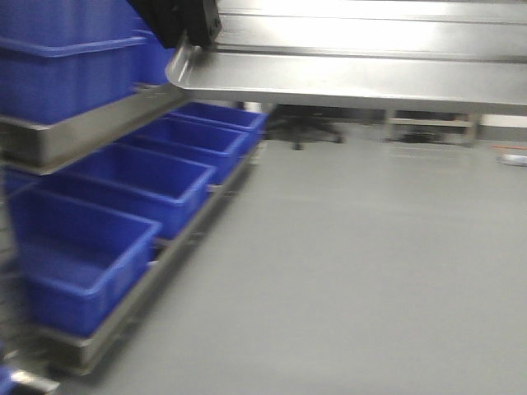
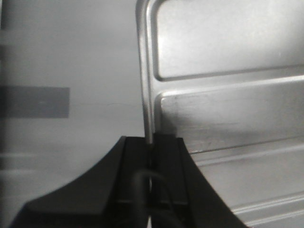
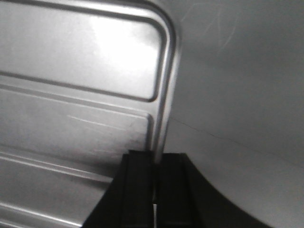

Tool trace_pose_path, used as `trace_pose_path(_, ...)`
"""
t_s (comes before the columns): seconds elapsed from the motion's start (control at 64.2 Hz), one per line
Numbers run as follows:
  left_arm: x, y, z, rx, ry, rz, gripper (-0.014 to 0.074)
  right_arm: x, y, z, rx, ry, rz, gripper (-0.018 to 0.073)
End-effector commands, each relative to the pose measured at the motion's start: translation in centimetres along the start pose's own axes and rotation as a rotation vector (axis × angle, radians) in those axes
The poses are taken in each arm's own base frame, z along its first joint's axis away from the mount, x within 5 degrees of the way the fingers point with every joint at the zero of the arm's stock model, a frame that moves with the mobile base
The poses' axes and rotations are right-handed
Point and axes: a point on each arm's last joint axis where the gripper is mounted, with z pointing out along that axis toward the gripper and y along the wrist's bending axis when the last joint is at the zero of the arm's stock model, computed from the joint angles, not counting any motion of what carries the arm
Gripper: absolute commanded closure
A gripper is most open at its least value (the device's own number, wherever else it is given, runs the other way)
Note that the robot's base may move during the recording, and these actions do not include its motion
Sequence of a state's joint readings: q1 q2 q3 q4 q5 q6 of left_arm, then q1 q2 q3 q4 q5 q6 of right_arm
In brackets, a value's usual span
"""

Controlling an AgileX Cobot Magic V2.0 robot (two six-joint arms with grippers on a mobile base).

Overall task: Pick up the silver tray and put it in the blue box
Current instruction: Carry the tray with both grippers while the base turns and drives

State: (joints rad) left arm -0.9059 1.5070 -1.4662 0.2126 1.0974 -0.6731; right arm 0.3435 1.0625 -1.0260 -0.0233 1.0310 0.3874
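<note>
The silver tray point(image 1: 346, 58) hangs in the air across the top of the front view, seen from below, above the grey floor. My left gripper point(image 1: 185, 29) is shut on its left rim; the left wrist view shows the black jaws point(image 2: 152, 142) closed on the rolled rim of the tray point(image 2: 228, 95), with raised ribs in its floor. My right gripper point(image 3: 156, 159) is shut on the tray's right rim point(image 3: 164, 95); it is out of the front view. Several blue boxes point(image 1: 140, 181) stand in a row on a low metal rack at the left.
A second blue box point(image 1: 66, 74) sits on an upper metal shelf point(image 1: 82, 132) at the far left, close to the tray's left end. Grey floor point(image 1: 354, 271) spreads to the right. An office chair base point(image 1: 305, 132) and a low frame stand far back.
</note>
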Motion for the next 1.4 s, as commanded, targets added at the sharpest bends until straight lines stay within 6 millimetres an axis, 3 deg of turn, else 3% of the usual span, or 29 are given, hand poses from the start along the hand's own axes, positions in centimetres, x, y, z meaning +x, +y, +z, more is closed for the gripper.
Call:
trace_pose_path(0.0, -0.35, 0.53, -2.26, -0.008, -0.064, 0.042, 0.0702, -0.81, -0.26, -1.31, 0.017, -0.1, -0.042, 0.0503)
trace_pose_path(1.386, -0.33, 0.51, -2.26, -0.005, -0.062, 0.04, 0.0702, -0.8, -0.26, -1.31, 0.017, -0.099, -0.042, 0.0503)
